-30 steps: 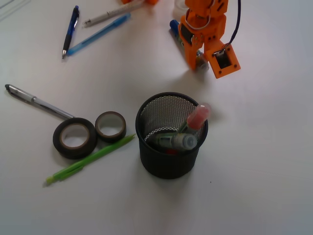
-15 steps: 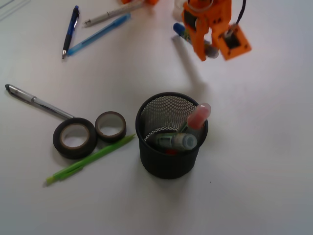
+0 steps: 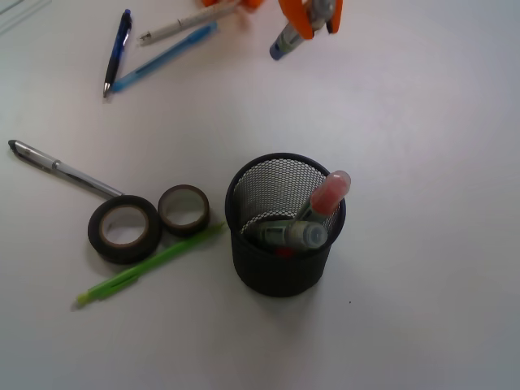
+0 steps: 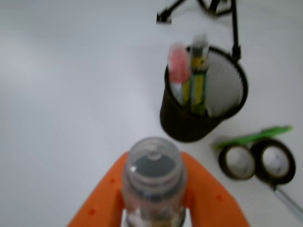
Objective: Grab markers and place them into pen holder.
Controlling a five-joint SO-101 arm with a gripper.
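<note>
My orange gripper (image 3: 313, 18) hangs at the top edge of the front view, shut on a marker (image 3: 284, 42) whose blue-capped end points down-left, clear of the table. In the wrist view the gripper (image 4: 152, 163) holds that marker (image 4: 152, 175) end-on between its orange fingers (image 4: 208, 194). The black mesh pen holder (image 3: 276, 272) stands mid-table, well in front of the gripper and apart from it. Inside it a pink-capped marker (image 3: 329, 193) leans on the rim and a second marker (image 3: 292, 236) lies lower. The wrist view shows the pen holder (image 4: 184, 125) with both markers (image 4: 178, 71) upright.
Two dark tape rolls (image 3: 122, 227) (image 3: 184, 208) and a lime-green pencil (image 3: 150, 264) lie left of the holder. A silver pen (image 3: 65, 169) lies farther left. Blue pens (image 3: 118, 50) (image 3: 162, 57) and a white pen (image 3: 183, 23) lie at the back left.
The gripper has risen and drawn back toward the top of the front view, carrying the blue-capped marker up off the table. The holder and its markers have not moved.
</note>
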